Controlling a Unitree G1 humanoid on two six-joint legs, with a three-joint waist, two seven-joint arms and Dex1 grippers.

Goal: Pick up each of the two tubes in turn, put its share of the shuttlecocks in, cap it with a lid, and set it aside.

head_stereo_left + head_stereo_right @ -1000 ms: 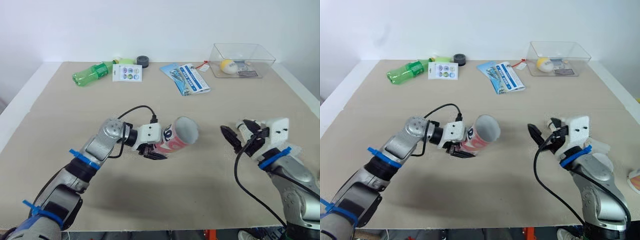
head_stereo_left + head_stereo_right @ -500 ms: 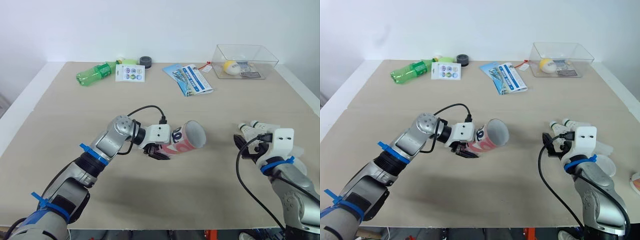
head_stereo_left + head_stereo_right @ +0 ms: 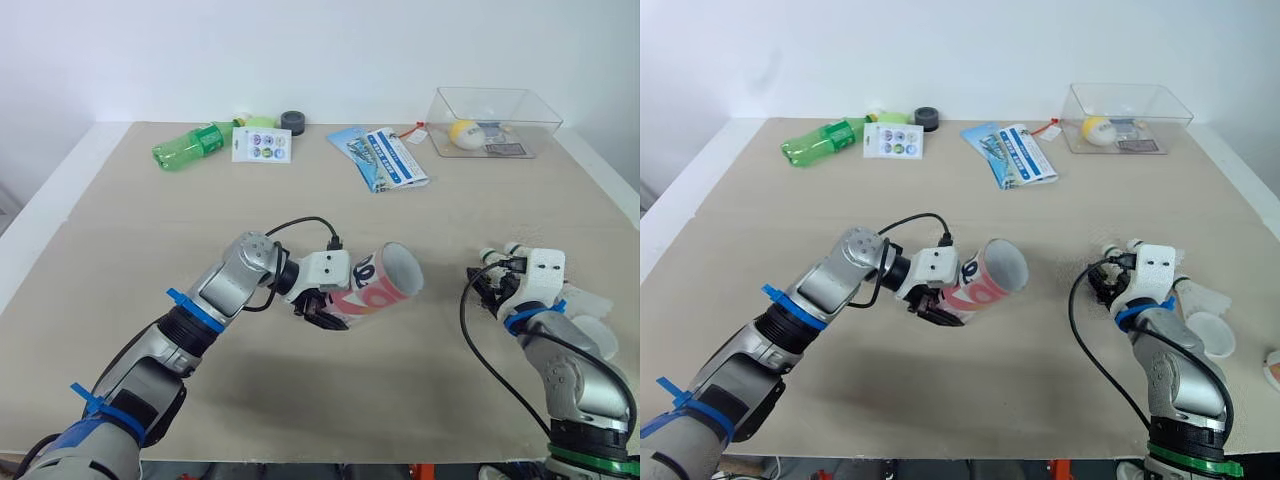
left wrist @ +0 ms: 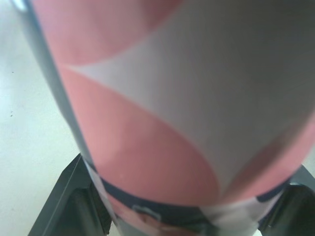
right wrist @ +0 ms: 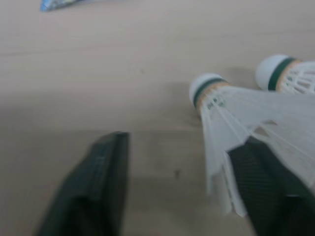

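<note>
Table (image 3: pixel 300 200): the work sits at its near half, with clutter along the far edge well apart from it.

Tube (image 3: pixel 385 288): pink and white, low over the table's middle, tilted, its open mouth turned toward my right arm. My left gripper (image 3: pixel 328 312) is clamped on it near the closed end. Risk: with so much tube overhanging the grip, it could twist or slip when something pushes in at the mouth.

Right gripper (image 5: pixel 183 147): fingers spread, nothing held, low at the table's right side. One finger is against the skirt of the nearer shuttlecock (image 5: pixel 231 108), and a second shuttlecock (image 5: pixel 290 73) lies just beside it. Risk: closing here could crush the feathers, pinch both, or flick the nearer one away.
</note>
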